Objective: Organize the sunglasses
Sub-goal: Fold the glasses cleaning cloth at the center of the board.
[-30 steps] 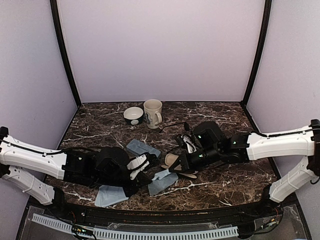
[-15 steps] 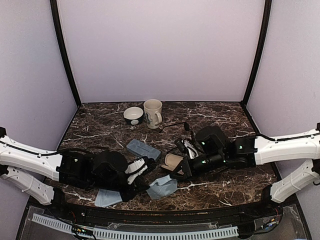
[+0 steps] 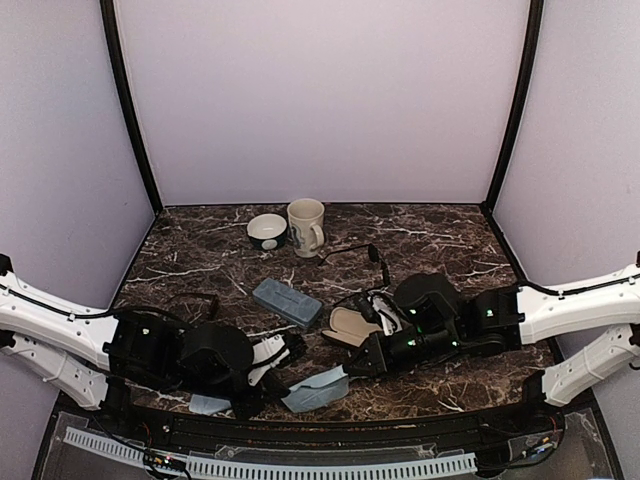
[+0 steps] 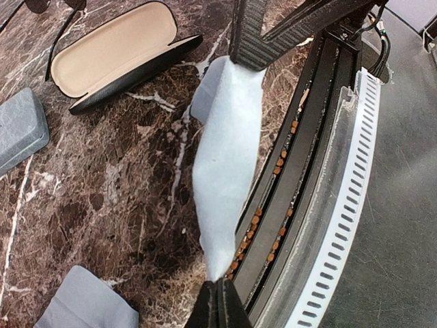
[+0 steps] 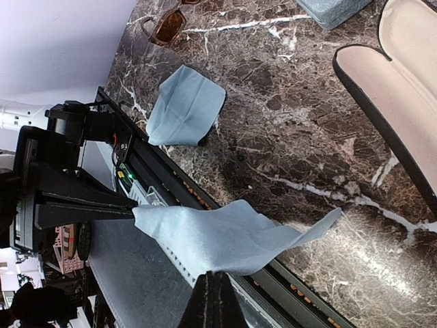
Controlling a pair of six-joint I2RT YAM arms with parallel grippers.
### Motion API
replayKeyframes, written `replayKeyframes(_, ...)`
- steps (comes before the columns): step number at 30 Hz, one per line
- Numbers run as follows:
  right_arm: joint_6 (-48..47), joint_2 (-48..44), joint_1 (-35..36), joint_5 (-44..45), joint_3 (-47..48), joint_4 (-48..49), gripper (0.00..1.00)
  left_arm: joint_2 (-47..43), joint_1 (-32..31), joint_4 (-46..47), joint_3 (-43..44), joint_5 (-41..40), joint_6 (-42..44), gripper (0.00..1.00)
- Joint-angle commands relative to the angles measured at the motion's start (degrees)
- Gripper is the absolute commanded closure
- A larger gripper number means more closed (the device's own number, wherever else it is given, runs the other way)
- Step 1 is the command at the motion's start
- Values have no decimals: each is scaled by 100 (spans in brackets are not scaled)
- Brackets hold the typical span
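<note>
Cloth point(image 3: 315, 390) nearer; 2 cloths point(image 3: 205, 403), 2 cases point(image 3: 286, 301), 2 sunglasses point(image 5: 167, 26).

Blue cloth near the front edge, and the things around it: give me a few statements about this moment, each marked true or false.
1. The left gripper and the right gripper are both shut on one light blue cloth. True.
2. The black oval case is closed. False: it lies open and empty, beige lining up.
3. The brownish sunglasses lie on the table, near a second blue cloth. True.
4. The mug is tipped over. False: it stands upright beside the bowl.
</note>
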Motion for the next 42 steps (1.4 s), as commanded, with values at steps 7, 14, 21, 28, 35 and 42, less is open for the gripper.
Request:
replayKeyframes(7,385,442,68,346,-67,613,100,145,-10,-380,140,-534,-334,100)
replayKeyframes(14,515,700,-20,564,-60,863,100,495,186,-367,266,-716,-458,100)
replayKeyframes(21,492,923,-228,496,-70,1069,100,317,622,-198,72,-646,-381,100)
replayKeyframes(28,367,1179,-463,351,-16,1185,100,390,915,-65,7,-626,-124,100)
replayKeyframes(35,276,1426,-651,187,78,1279,100,626,1091,18,74,-553,71,100)
replayKeyframes(42,163,1400,-788,197,170,1113,100,759,1133,18,331,-366,266,100)
